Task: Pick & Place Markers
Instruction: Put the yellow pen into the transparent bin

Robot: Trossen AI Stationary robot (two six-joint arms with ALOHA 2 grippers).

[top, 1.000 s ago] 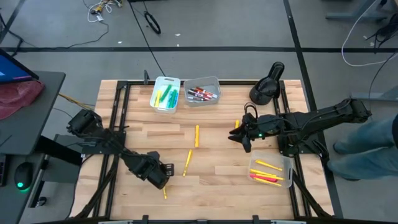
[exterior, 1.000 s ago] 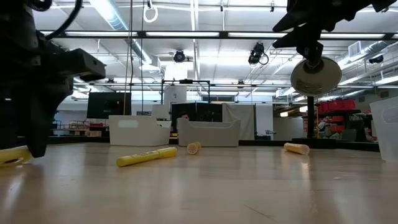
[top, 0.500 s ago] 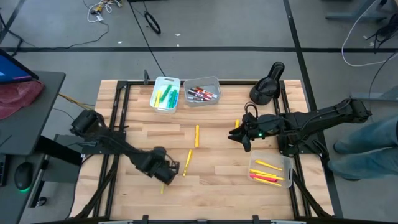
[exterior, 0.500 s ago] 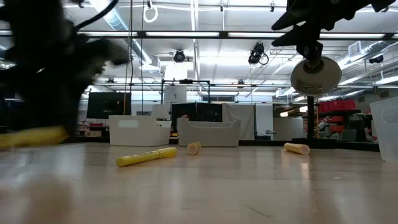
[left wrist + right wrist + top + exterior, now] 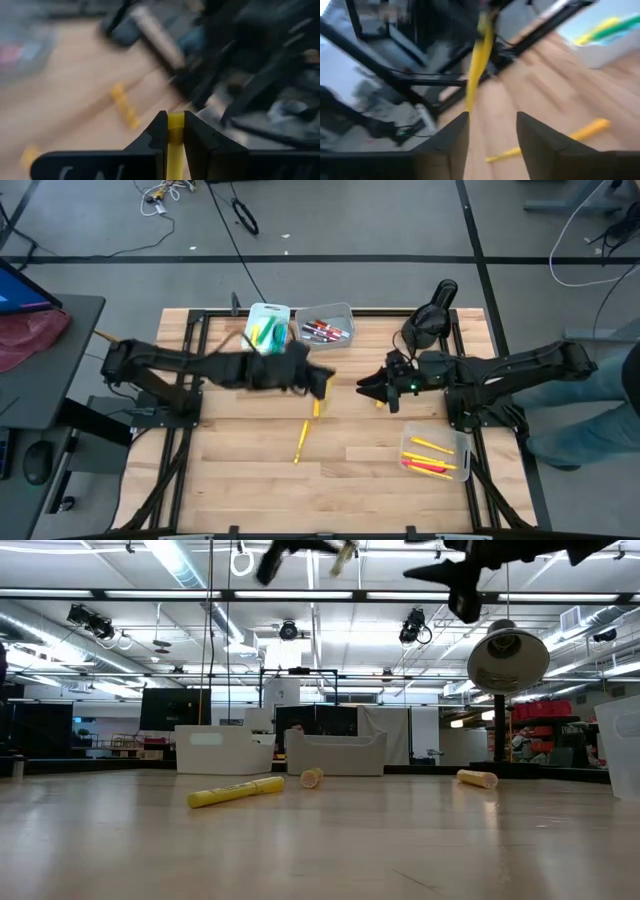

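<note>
High view: grey floor, butcher-block table [image 5: 250, 480] on a black frame. Left gripper [image 5: 322, 385] is out over the table's middle, near the right gripper [image 5: 375, 390], which sits just in front of the black lamp [image 5: 432, 320]. Looks like a mid-air handoff of a yellow marker. To do it well: right claw should close fully on the free end before the left lets go, shaft lined up between its fingers. Three loose yellow markers [image 5: 301, 442] lie on the wood. Far bins hold green/yellow markers [image 5: 264, 335] and red ones [image 5: 322, 331]; near-right bin [image 5: 436, 457] has yellow and red.

Low view: workshop behind, ceiling strip lights. Smooth pale wood. One round, capped marker [image 5: 235, 792] lies on its side, so it can roll. Both arms are high at the frame's top.

Left wrist view: fingers [image 5: 156, 136] pinched on a thin yellow marker [image 5: 175, 145]. Hard, slick plastic, so it could pivot in a narrow pinch.

Right wrist view: fingers [image 5: 452, 137] apart, empty; the held marker [image 5: 479, 65] hangs ahead, well past the tips.
</note>
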